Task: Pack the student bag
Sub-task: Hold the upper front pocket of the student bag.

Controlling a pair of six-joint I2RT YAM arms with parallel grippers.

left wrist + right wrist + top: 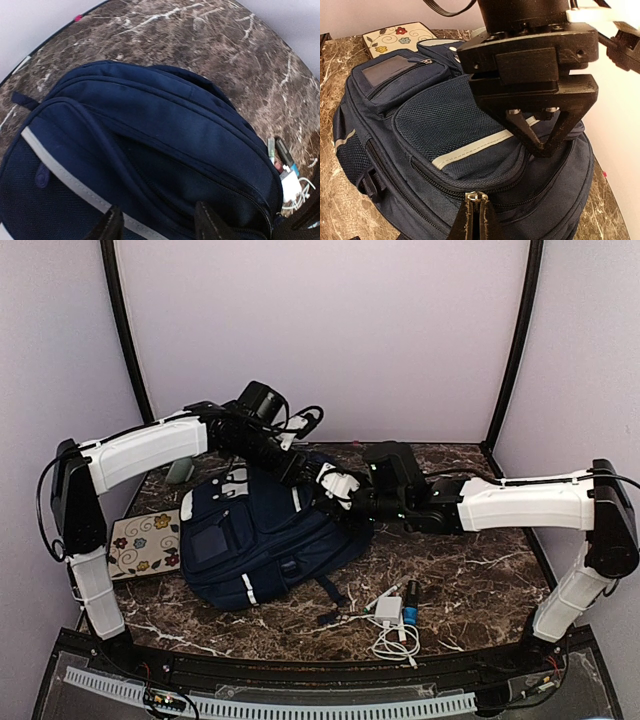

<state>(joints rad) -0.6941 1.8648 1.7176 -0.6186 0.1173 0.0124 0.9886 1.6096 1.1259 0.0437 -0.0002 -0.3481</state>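
The brown marble table (480,580) carries all items. The student bag (260,540), navy with white stripe trim, lies on its back left of the table's centre, front pockets facing up. Its top end, opposite the white patches, points toward the far right. The left arm (140,450) reaches in over the far end of the bag. The right arm (520,505) reaches in from the right side, and both wrists meet above the bag's far right portion. The left gripper (159,222) points down at the bag with its jaws partly open. The two fingers stand apart with a ridge of navy fabric and a zip line between them, and whether they press on the fabric cannot be determined. The right gripper (475,215) sits low against the bag with its jaws fully closed, fingertips meeting on the metal zip pull (477,197) of a zip that curves under the striped front pocket. A floral-patterned notebook (145,543) lies flat just beside the bag's left edge. A white charger (390,610) with a coiled white cable (395,645) lies near the table's near edge, clear of the bag's right side. A small blue item (409,614) rests just beside the charger; its type cannot be identified.
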